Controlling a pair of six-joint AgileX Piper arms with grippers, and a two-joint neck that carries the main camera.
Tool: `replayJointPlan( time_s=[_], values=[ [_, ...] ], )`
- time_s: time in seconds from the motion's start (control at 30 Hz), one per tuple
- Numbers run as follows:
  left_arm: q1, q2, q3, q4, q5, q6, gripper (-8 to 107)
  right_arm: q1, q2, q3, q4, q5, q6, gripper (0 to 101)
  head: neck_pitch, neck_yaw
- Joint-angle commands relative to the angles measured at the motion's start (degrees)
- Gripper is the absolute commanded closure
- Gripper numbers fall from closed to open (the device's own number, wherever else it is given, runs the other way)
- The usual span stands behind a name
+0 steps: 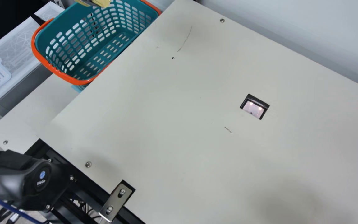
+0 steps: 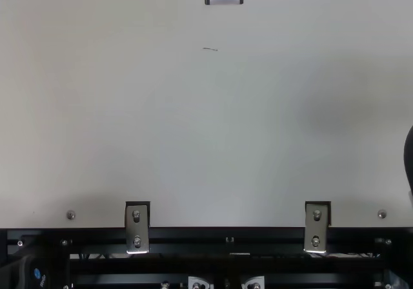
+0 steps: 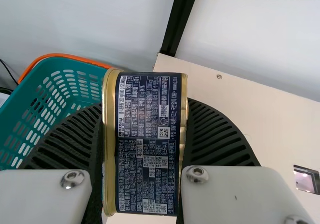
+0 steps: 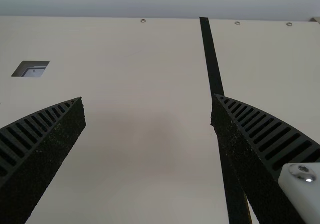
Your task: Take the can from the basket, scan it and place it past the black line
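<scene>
Had the left arm's black joint (image 1: 34, 186) right up close, bottom left in the main view, with a blue cable (image 1: 6, 205) slanting across it. Moved on to a metal bracket (image 1: 117, 200), screwed down at the near edge of the table (image 1: 154, 130). Over to the right wrist view, and found the right gripper (image 4: 147, 98) spread wide above the cream surface! Picked out the black line (image 4: 212, 59) there too, running away past one ribbed fingertip, well apart from the scanner window (image 1: 253, 109). Back in the main view, saw that window set into the table, two bright lights glowing inside, a short dark scratch (image 1: 228, 130) just beside it. Farther out, met the basket (image 1: 47, 63), teal with an orange rim, beside the table. And up at the top edge, got to the can (image 1: 103, 2)! Had it firmly pinched in the left gripper (image 3: 145, 106), seen in the left wrist view between the two ribbed fingers, in front of part of the basket, dark printed label facing the camera, gold-coloured edges at both ends. Ended farthest off at the pale wall (image 1: 291, 34) behind.
</scene>
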Motion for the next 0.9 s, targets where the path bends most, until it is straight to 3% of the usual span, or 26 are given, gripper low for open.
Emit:
replayJointPlan(
  time_s=[0.0,0.87],
  values=[
    [-0.72,-0.35,-0.21,0.89,0.36,-1.91,89,0.00,0.00,0.00,0.00,0.00,0.00,0,-1.62,0.63],
    [-11.00,-0.01,-7.88,5.81,11.05,-25.51,89,0.00,0.00,0.00,0.00,0.00,0.00,0,-1.62,0.63]
  ],
)
